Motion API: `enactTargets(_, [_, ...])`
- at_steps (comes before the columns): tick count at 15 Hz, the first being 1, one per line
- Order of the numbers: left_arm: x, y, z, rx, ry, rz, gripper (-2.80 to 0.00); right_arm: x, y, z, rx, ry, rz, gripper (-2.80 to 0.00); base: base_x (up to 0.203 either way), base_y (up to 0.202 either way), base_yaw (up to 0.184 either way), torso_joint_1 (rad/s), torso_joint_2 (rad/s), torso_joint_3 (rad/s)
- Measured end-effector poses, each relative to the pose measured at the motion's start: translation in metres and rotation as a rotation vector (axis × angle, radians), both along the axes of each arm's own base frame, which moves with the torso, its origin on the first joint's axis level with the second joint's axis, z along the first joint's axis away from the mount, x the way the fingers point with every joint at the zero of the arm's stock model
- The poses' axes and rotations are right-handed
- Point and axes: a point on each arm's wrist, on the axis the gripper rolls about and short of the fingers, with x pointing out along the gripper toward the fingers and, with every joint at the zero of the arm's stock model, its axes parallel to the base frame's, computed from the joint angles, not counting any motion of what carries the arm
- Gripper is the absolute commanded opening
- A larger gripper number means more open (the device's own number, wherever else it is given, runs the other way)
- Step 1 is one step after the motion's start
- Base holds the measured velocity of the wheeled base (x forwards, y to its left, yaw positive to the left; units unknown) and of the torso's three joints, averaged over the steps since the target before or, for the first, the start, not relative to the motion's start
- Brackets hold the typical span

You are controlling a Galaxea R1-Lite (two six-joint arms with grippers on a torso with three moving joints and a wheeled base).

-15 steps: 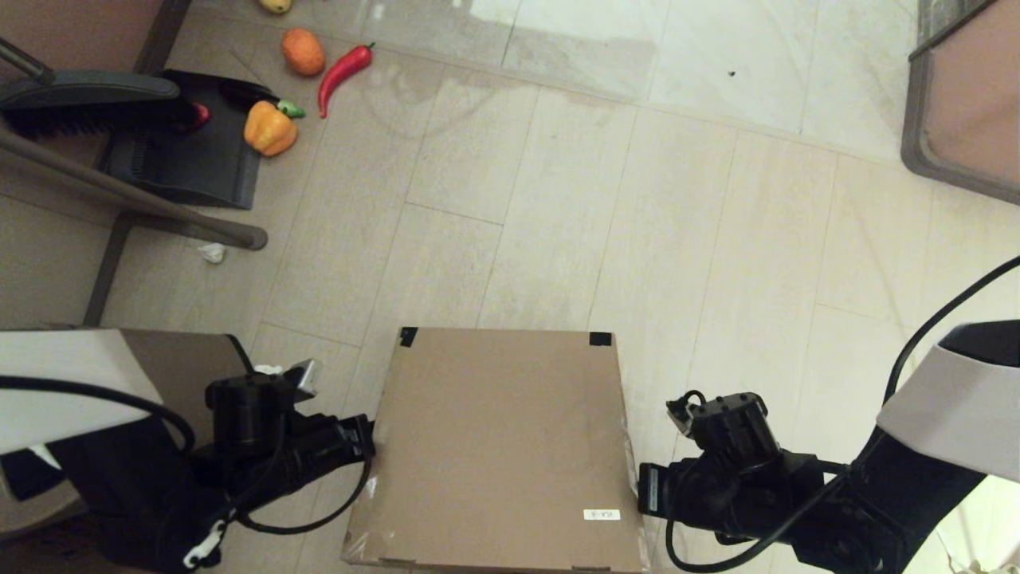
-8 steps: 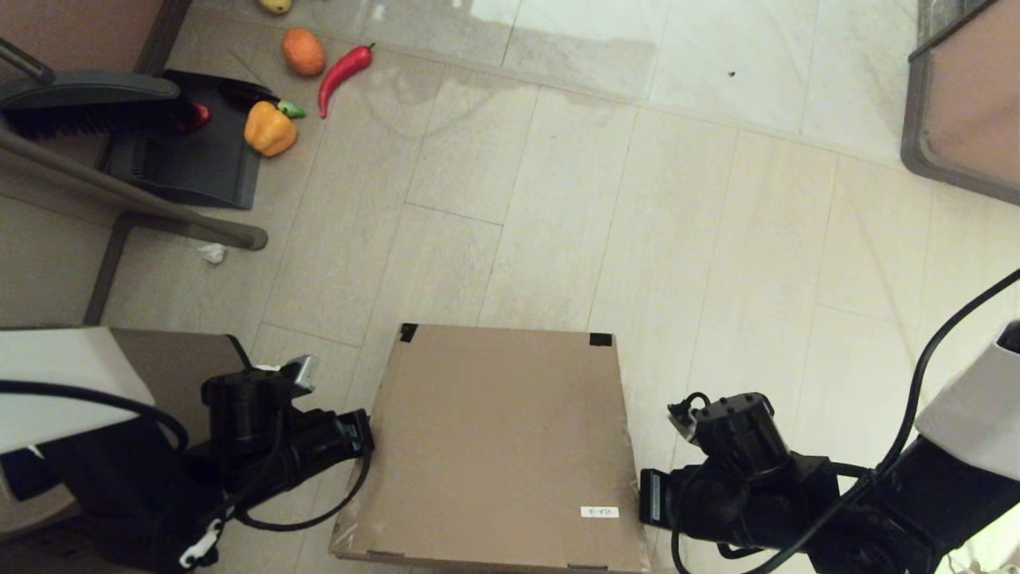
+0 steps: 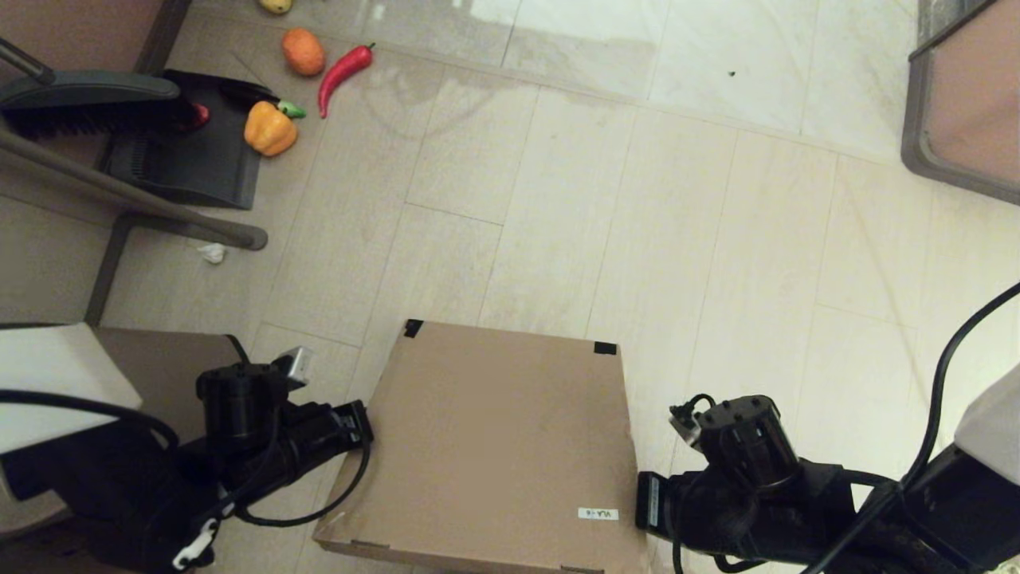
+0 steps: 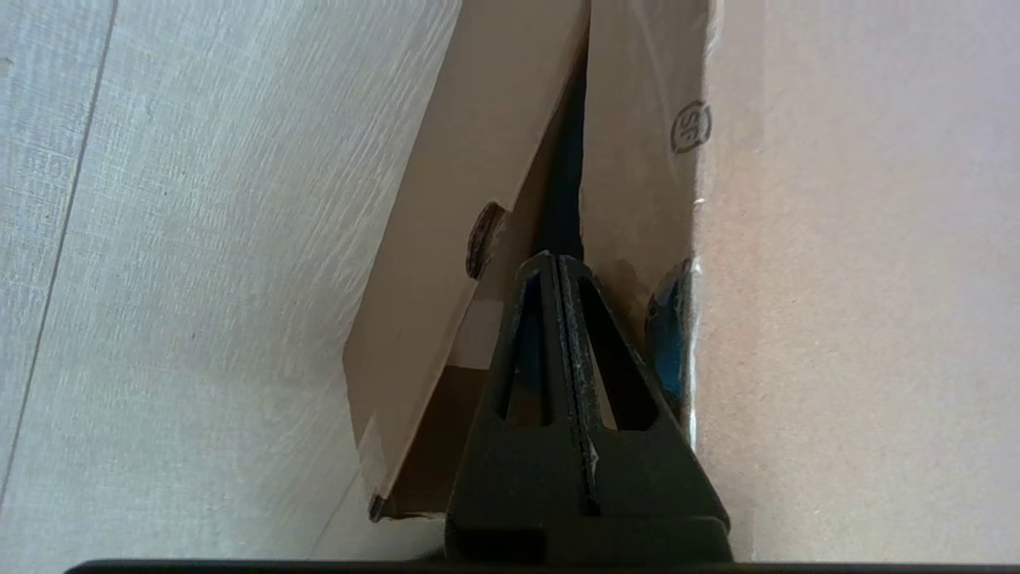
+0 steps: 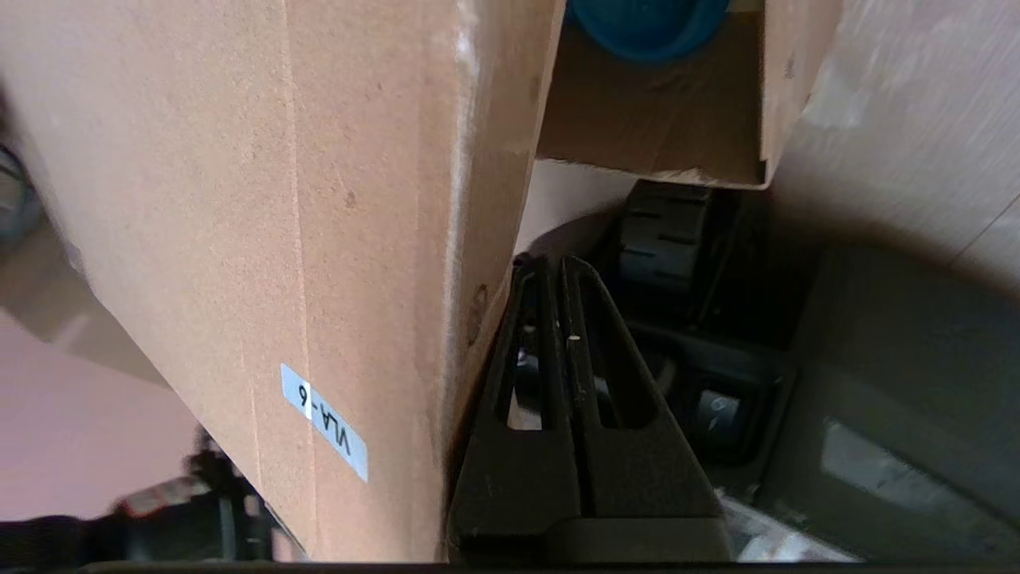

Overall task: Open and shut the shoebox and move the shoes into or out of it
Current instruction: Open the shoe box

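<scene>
While the shoebox (image 3: 494,446) lid sits tilted up at lower centre, both claws are clenched. Left gripper (image 4: 554,267) and right gripper (image 5: 554,267) press under its side edges; blue shoes (image 5: 645,24) show inside.

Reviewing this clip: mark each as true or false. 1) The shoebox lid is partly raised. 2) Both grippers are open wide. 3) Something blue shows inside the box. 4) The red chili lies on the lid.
1) True: the shoebox lid is lifted off the base, as both wrist views show.
2) False: the left gripper and right gripper are shut, each wedged under a lid edge.
3) True: a blue shoe shows inside.
4) False: the red chili lies on the floor, far from the box.
</scene>
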Motion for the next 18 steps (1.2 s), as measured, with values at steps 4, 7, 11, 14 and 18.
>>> enactTargets(4, [-0.001,-0.002,0.006,0.003,-0.017,0.008,-2.80,-0.005,-0.003,0.010,0.078,0.050,-0.069,-2.80,0.000,0.000,0.000,0.000,0.00,0.000])
enactTargets(7, [-0.001,-0.003,0.012,0.000,-0.038,0.027,-2.80,-0.010,-0.005,0.013,0.092,0.056,-0.078,-2.80,0.000,0.000,0.000,0.000,0.00,0.000])
enactTargets(11, [0.002,-0.003,0.022,-0.025,-0.070,0.089,-2.80,-0.012,-0.006,0.018,0.133,0.081,-0.111,-2.80,0.000,0.000,0.000,0.000,0.00,0.000])
enactTargets(14, [0.008,-0.002,0.032,-0.035,-0.105,0.118,-2.80,-0.012,-0.007,0.019,0.138,0.079,-0.112,-2.80,0.000,0.000,0.000,0.000,0.00,0.000])
enactTargets(18, [0.012,-0.001,0.045,-0.041,-0.133,0.125,-2.80,-0.013,-0.007,0.018,0.136,0.083,-0.113,-2.80,0.000,0.000,0.000,0.000,0.00,0.000])
